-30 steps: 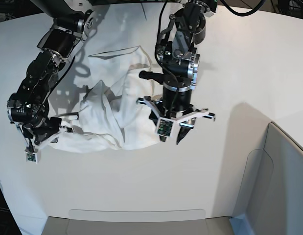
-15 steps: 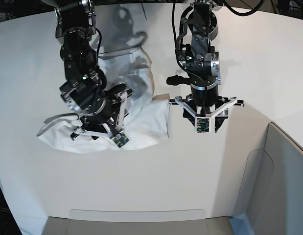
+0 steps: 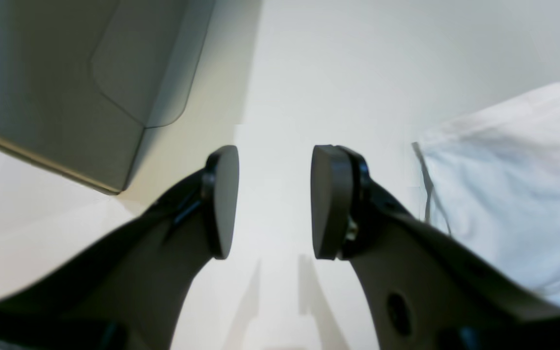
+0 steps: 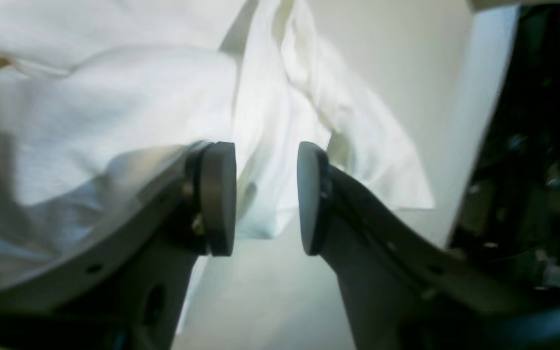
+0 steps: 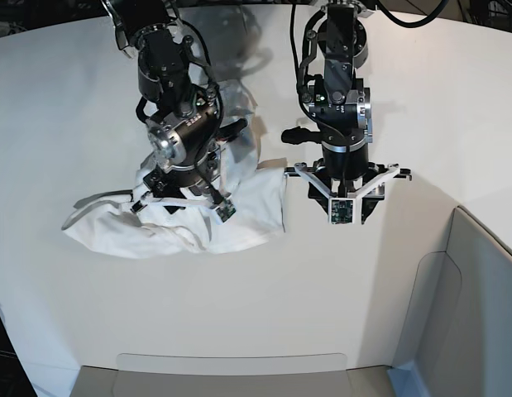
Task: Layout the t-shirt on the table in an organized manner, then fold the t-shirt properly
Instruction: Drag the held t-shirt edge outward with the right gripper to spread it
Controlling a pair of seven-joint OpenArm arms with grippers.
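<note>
The white t-shirt (image 5: pixel 256 211) lies crumpled on the table (image 5: pixel 280 298), left of centre, with one long end trailing left and a squarer corner at the right. My right gripper (image 5: pixel 185 197) hangs over the shirt's middle. In the right wrist view it (image 4: pixel 266 165) is open, with rumpled t-shirt cloth (image 4: pixel 90 107) below and nothing between the pads. My left gripper (image 5: pixel 346 207) stands just right of the shirt's corner. Its wrist view shows it (image 3: pixel 274 170) open over bare table (image 3: pixel 338 63), with the t-shirt edge (image 3: pixel 503 184) off to one side.
A grey bin-like panel (image 5: pixel 479 306) stands at the right front and another (image 5: pixel 231 372) runs along the front edge. The same kind of grey panel (image 3: pixel 66 73) shows in the left wrist view. The white t-shirt shows on that view's right side.
My right arm has swung from the shirt's left end to above its middle. My left gripper opened wider and shifted right, off the cloth. The shirt's right corner now lies flatter.
</note>
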